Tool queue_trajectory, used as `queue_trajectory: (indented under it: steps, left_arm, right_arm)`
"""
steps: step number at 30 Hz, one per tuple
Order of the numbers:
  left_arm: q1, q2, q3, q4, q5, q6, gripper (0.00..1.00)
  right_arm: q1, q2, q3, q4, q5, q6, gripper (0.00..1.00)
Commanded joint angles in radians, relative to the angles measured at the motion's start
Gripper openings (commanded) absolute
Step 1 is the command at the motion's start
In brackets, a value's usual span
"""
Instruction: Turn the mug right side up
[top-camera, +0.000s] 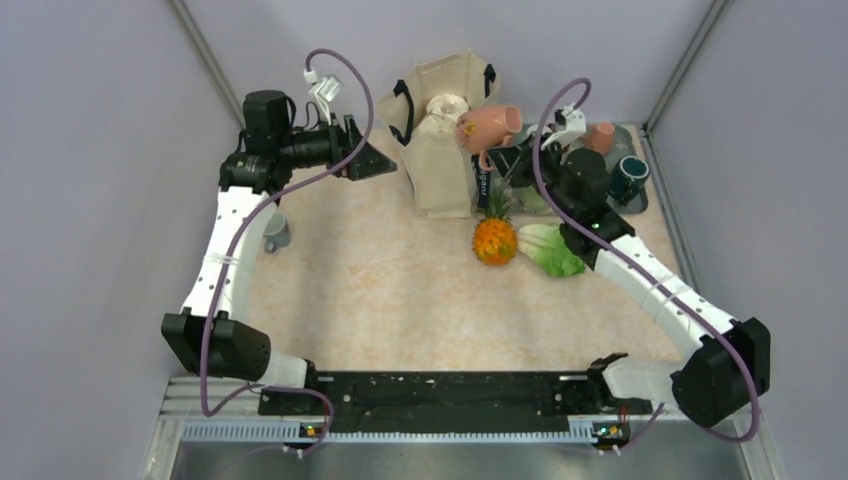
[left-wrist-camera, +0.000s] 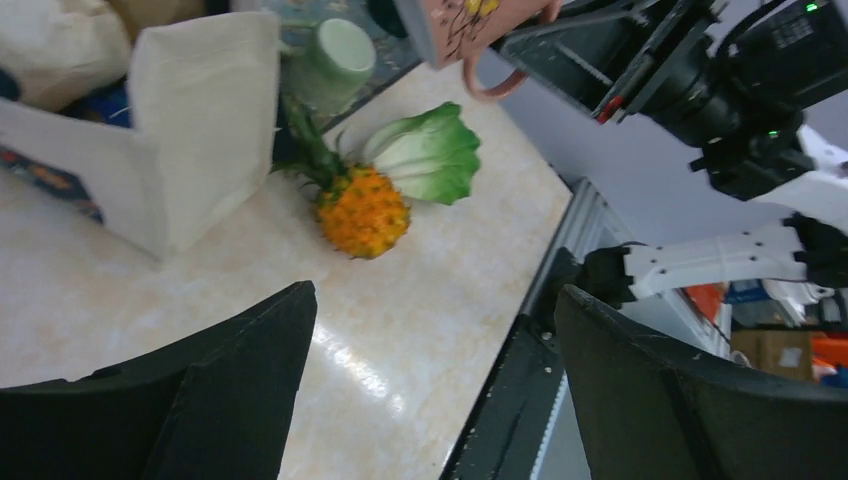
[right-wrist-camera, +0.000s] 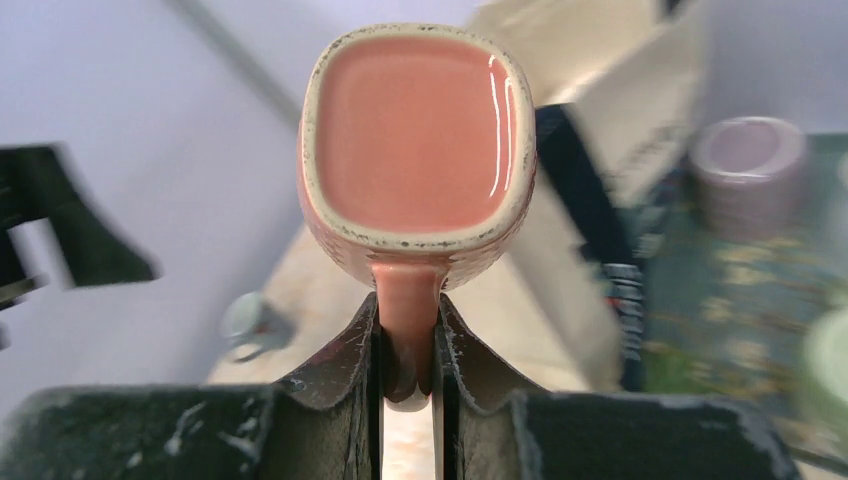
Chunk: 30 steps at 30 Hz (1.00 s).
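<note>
Two grippers: my right gripper (right-wrist-camera: 408, 345) was clamped narrow on the handle of the pink mug (right-wrist-camera: 418, 140); my left gripper (left-wrist-camera: 432, 390) stood wide with nothing in it.
Mug place: it hung in the air above the far edge of the bench (top-camera: 380, 290), just beside the canvas bag (top-camera: 440, 165), and lay roughly on its side.
Done: by my judgement, the mug was picked up by the handle and lifted off the surface.
Left to do: close my left gripper on the mug, and let go with my right.
Open room: the middle and near-left of the bench looked bare, so that seemed the likeliest set-down spot.
Crowding: the pineapple (top-camera: 495, 241) and the leafy green (top-camera: 553, 250) lay under my right arm, and a tray (top-camera: 641, 206) of cups sat at the far right corner.
Edges: walls (top-camera: 90, 200) stood close along both side edges, and my left gripper hovered just left of the canvas bag, fairly close to the mug.
</note>
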Motion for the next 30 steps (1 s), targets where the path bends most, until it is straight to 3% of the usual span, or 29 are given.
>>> queue_trajectory:
  steps: [1, 6, 19, 22, 27, 28, 30]
  left_arm:
    - [-0.049, -0.02, 0.005, 0.329, 0.128, -0.299, 0.93]
    - [-0.068, 0.022, -0.07, 0.587, 0.179, -0.546, 0.92]
    - [-0.116, 0.074, -0.081, 0.709, 0.185, -0.645, 0.88]
    - [-0.123, 0.076, -0.106, 0.835, 0.209, -0.749, 0.76]
    - [-0.126, 0.084, -0.177, 1.206, 0.254, -1.061, 0.57]
    - [-0.126, 0.085, -0.181, 1.252, 0.256, -1.093, 0.51]
    - [-0.126, 0.081, -0.171, 1.194, 0.253, -1.065, 0.32]
  right_arm:
    - [0.099, -0.012, 0.033, 0.293, -0.085, 0.123, 0.0]
    - [0.195, 0.048, 0.058, 0.394, -0.113, 0.172, 0.0]
    - [0.282, 0.137, 0.085, 0.481, -0.167, 0.256, 0.0]
    - [0.286, 0.166, 0.084, 0.506, -0.179, 0.288, 0.0]
    - [0.288, 0.258, 0.096, 0.576, -0.253, 0.384, 0.0]
    - [0.29, 0.276, 0.1, 0.584, -0.265, 0.407, 0.0]
    - [0.298, 0.306, 0.109, 0.585, -0.277, 0.42, 0.0]
